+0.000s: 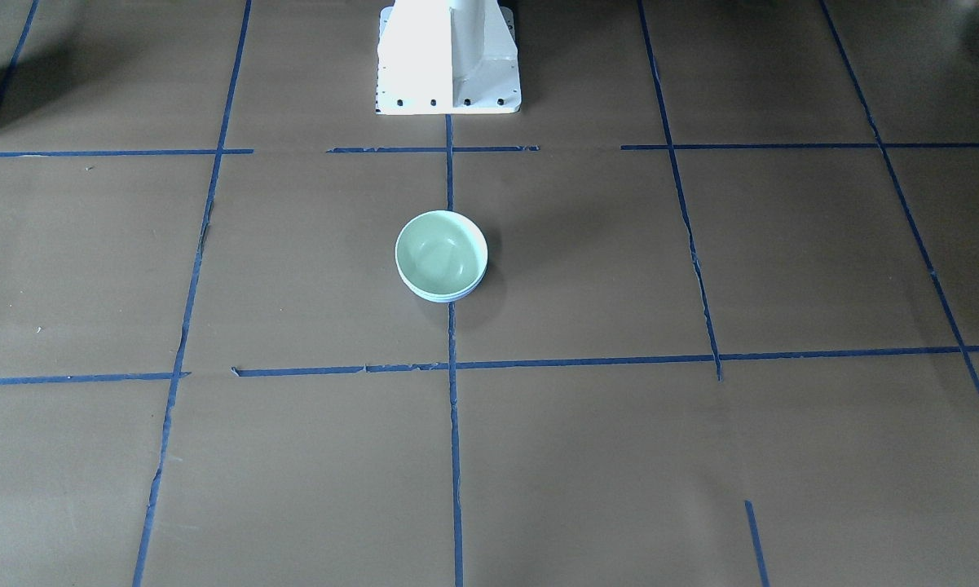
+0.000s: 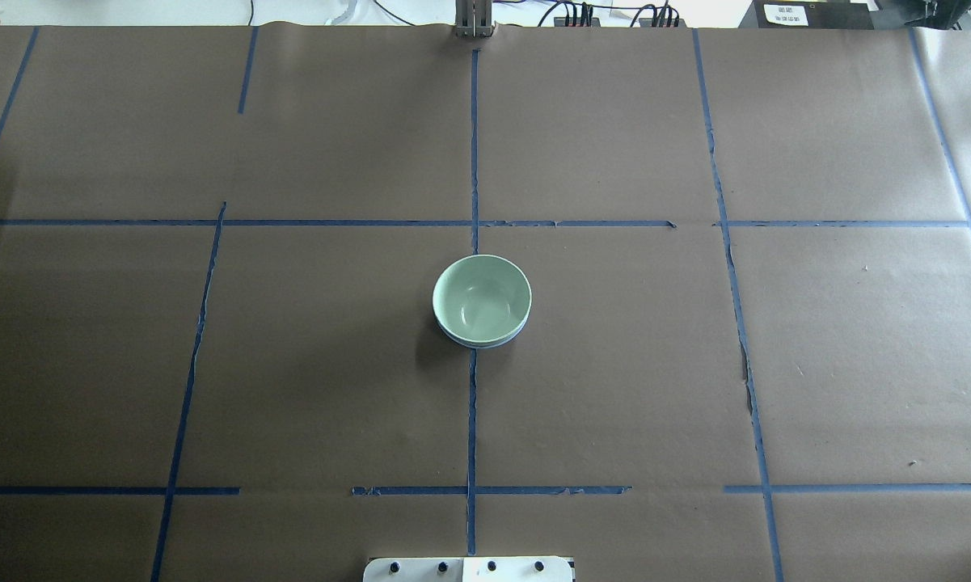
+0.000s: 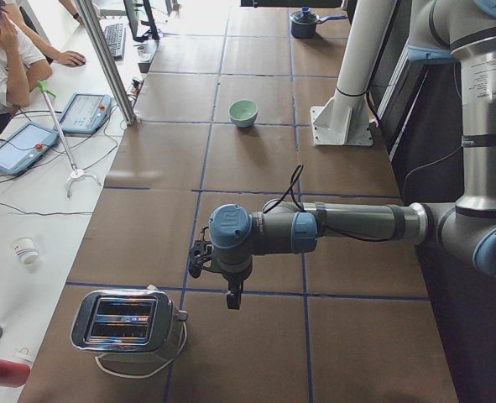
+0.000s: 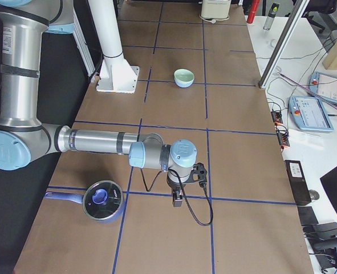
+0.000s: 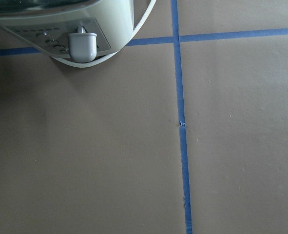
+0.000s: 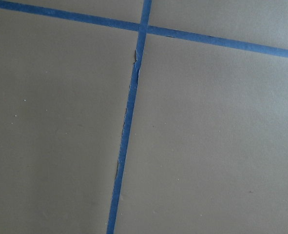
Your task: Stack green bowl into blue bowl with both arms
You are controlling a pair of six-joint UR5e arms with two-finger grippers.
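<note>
my left end effector (image 3: 230,300) hangs over the desk (image 2: 291,380) at its left end, just beside a toaster (image 3: 126,323). only a side view catches it, so i cannot tell if it is released or clenched. the left wrist cam shows no fingers, only the toaster's base. my right end effector (image 4: 178,201) hangs at the other end, near a lidded pot (image 4: 102,201). same story, i cannot tell its state. both are well apart from the bowls.

the green bowl (image 2: 482,297) sits upright at the desk's centre, on the middle tape line (image 2: 473,420), in front of my base (image 2: 469,570). it is nested in the blue bowl (image 2: 475,344), which shows only as a thin pale rim under it. the stack looks done.

handling, my guess: the 2 bowls look rigid, glossy, light and probably slick. a ceramic one would chip, so go gentle. best hold is a rim pinch, 1 finger inside and 1 outside the wall. gripping the green rim alone would likely lift it out of the blue, so pinch both rims to move the pair.
</note>
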